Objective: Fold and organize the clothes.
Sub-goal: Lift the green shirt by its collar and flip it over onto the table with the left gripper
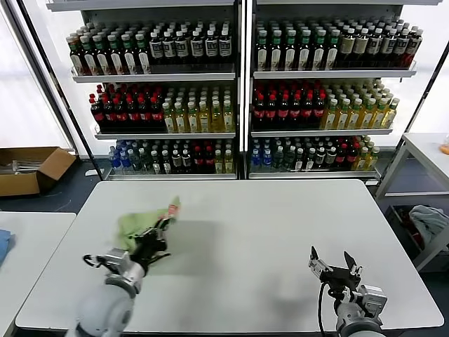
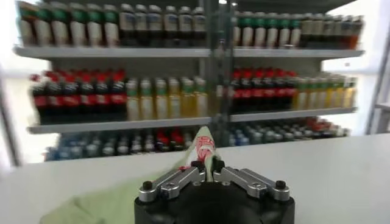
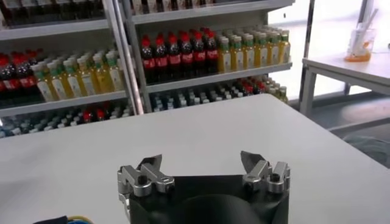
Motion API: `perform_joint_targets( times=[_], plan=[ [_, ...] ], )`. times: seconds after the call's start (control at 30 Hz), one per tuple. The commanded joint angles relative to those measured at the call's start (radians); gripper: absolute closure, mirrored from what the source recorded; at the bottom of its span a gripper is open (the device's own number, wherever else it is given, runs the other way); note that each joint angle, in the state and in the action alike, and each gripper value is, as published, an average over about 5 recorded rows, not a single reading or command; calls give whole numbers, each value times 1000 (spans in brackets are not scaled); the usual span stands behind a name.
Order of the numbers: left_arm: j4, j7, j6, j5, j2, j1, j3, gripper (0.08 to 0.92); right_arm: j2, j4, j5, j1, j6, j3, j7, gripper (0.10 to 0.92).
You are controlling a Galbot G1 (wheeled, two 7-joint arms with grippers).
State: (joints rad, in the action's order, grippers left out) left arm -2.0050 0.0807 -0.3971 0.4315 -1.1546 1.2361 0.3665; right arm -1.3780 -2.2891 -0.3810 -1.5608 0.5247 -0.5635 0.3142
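Bright, even light; shelf bottles (image 2: 152, 97) blurred in the wrist views

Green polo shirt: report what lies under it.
The green polo shirt lies bunched on the white table, pinched by the left gripper. Whatever else might lie beneath is covered. The right gripper hovers open, apart.

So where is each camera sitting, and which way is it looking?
Head view: high on the robot, looking down at the white table and drink shelves; shows the left gripper shut on the green shirt and the open right gripper.
Left wrist view: behind the left gripper, facing the shelves; shirt in its jaws.
Right wrist view: behind the right gripper, facing the shelves over bare table.
All share the table and shelves.
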Motion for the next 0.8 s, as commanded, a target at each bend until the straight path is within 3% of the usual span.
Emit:
perform_joint_targets(
  times=[0.03,0.43,0.53,0.8],
  plan=[
    [68,26,-32,-67,-126,-111,-225,885,-8,-4,8,-17,-1,-15,0,203],
    [55,-24,21,0,-123,-103,-220,879,-19,19,30,14,5,22,-1,203],
    [57,-30,59,27,-129,-108,-227,830,-16,27,31,16,5,23,-2,203],
    [13,17,84,122,-137,-107,-215,600,-15,43,-22,36,22,52,1,203]
  ],
)
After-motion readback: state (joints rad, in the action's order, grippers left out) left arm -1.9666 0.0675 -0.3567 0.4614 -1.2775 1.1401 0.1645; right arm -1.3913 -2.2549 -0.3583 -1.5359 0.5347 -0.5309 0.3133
